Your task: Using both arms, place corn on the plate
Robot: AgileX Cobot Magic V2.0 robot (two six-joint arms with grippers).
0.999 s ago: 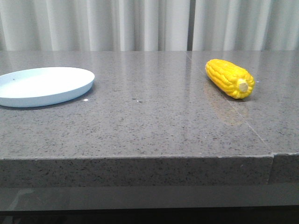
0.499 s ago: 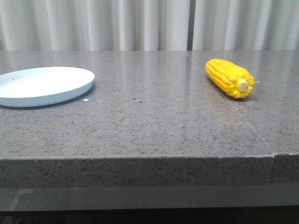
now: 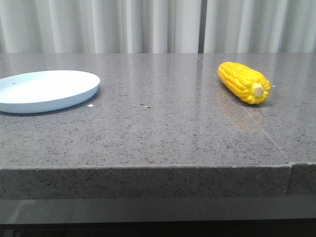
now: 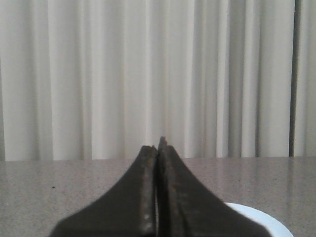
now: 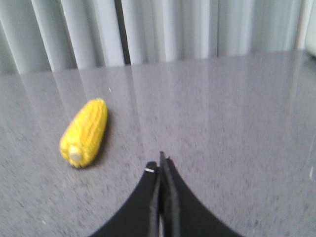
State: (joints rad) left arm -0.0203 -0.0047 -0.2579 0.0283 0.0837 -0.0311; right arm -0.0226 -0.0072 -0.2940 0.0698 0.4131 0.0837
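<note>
The corn [image 3: 244,82] lies on the desk's [image 3: 163,128] right side, stub end toward the robot, nearer the right claw [image 5: 162,165]. Both that and the left claw [image 4: 157,150] are pressed together, empty. The plate [image 3: 74,96] sits well apart, far left.

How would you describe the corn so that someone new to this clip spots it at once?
Start at the grey speckled stone table in front of the white curtains. Look to its right half, far from the pale blue plate at the left edge. The corn lies there on its side, the only bright yellow thing, its cream stub end towards the camera.
</note>
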